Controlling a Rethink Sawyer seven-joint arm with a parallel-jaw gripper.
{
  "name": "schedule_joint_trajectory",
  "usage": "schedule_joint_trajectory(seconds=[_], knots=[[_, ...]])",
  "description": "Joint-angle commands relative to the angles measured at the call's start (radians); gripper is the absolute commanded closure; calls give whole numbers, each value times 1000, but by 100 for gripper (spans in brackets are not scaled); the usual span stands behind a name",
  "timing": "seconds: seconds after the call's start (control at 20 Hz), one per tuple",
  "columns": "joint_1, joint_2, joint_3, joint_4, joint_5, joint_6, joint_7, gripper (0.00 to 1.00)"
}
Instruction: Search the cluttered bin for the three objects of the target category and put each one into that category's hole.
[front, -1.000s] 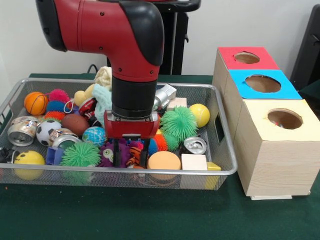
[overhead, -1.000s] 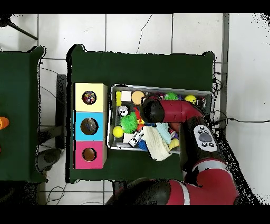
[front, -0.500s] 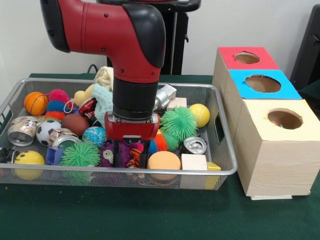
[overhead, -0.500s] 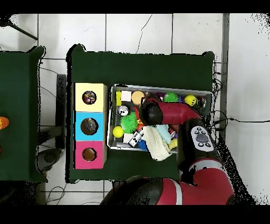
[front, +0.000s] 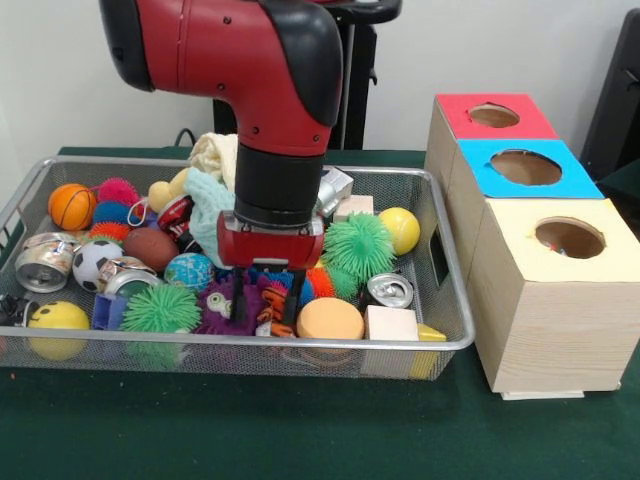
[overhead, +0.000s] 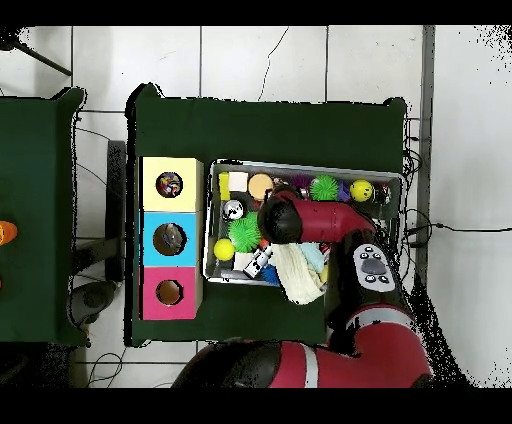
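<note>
My gripper (front: 267, 303) hangs low over the front middle of the wire bin (front: 250, 341). Its two black fingers stand on either side of a small orange-and-black striped toy (front: 269, 312) and are open. A purple furry toy (front: 214, 306) lies just left of the toy, and an orange disc (front: 329, 320) lies just right. In the overhead view the red wrist (overhead: 281, 218) covers the gripper and the toy. Three wooden boxes with round holes stand beside the bin, topped red (front: 455, 110), blue (front: 482, 178) and cream (front: 512, 226).
The bin is packed with green spiky balls (front: 358, 246) (front: 160, 308), a yellow ball (front: 400, 229), crushed cans (front: 388, 290) (front: 42, 262), a wooden cube (front: 392, 323), sport balls and cloth (front: 205, 205). Something colourful shows inside the cream box's hole (overhead: 169, 184).
The arm has shifted a little right. The striped toy has moved with the fingers, and the disc and cube beside it were nudged.
</note>
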Motion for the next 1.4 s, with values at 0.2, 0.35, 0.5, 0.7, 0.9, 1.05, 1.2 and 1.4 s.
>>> schedule_joint_trajectory(seconds=[0.2, 0.35, 0.5, 0.7, 0.9, 1.05, 1.2, 1.4], knots=[[77, -34, 43, 233, 95, -13, 274, 0], [102, -36, 27, 236, 118, -20, 279, 0], [115, -35, 21, 238, 142, -18, 269, 0], [122, -19, 14, 232, 162, -39, 254, 0], [97, 23, 18, 204, 161, -61, 218, 0], [70, 50, 20, 164, 143, -61, 174, 0], [57, 61, 15, 134, 132, -51, 151, 0], [14, 26, 28, 123, 106, 19, 83, 0]])
